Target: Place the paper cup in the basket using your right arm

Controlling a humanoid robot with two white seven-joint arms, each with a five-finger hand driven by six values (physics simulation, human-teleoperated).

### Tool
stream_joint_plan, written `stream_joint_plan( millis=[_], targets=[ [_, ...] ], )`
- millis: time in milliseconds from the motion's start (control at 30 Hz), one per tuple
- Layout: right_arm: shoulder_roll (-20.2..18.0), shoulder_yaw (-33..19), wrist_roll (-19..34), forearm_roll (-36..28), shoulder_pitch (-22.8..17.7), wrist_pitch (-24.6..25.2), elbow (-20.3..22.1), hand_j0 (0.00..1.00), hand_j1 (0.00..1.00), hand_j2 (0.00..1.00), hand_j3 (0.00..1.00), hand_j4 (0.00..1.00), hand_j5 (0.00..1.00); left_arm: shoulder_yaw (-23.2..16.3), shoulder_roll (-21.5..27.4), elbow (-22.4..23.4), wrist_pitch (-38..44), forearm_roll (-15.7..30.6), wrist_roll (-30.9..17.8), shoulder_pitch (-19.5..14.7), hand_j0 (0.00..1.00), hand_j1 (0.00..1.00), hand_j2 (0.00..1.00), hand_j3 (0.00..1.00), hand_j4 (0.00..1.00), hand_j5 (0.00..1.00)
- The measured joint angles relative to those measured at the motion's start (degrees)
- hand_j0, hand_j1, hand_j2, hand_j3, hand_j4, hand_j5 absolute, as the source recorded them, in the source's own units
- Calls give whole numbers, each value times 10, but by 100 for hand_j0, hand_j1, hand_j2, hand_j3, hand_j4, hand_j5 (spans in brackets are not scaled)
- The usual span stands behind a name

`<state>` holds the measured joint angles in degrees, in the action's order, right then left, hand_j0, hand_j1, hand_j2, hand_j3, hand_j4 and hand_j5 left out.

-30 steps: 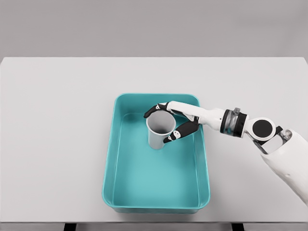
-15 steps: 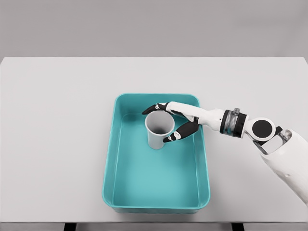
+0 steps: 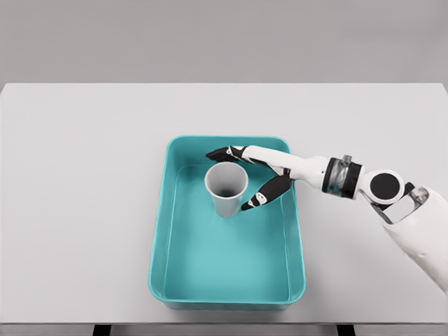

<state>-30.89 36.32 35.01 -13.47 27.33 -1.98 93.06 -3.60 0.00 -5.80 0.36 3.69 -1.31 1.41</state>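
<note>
The paper cup (image 3: 226, 189) stands upright inside the basket (image 3: 168, 231), right hand (image 3: 259, 178) fingers spread beside it; likely light and crushable, so grip the wall gently

A grey paper cup (image 3: 226, 189), a teal basket (image 3: 227, 297), a white table (image 3: 84, 196), and a white right hand (image 3: 255, 175) with black fingertips.

No readable text, label, brand, number or sign is showing anywhere: the paper cup (image 3: 226, 189) standing in the teal basket (image 3: 297, 245) is showing plain grey walls, the basket's rim is carrying no marking, and the right hand (image 3: 260, 175) beside the cup is bearing no lettering.
</note>
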Motion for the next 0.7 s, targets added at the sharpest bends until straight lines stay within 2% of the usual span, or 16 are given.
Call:
stream_joint_plan(
  millis=[167, 333, 533, 700],
  targets=[
    [-14, -30, 0, -5, -1, 3, 29, 98, 98, 98, 98, 98, 98, 0, 0, 0, 0, 0, 0, 0, 100, 100, 100, 100, 100, 100],
    [-62, -70, 0, -47, -7, 7, 64, 98, 98, 98, 98, 98, 98, 0, 0, 0, 0, 0, 0, 0, 100, 100, 100, 100, 100, 100],
    [-124, -167, 0, -114, -13, 3, 72, 99, 99, 99, 99, 99, 99, 0, 0, 0, 0, 0, 0, 0, 100, 100, 100, 100, 100, 100],
    [-162, -208, 0, -129, -63, -15, 73, 99, 99, 99, 99, 99, 99, 0, 0, 0, 0, 0, 0, 0, 100, 100, 100, 100, 100, 100]
  ],
)
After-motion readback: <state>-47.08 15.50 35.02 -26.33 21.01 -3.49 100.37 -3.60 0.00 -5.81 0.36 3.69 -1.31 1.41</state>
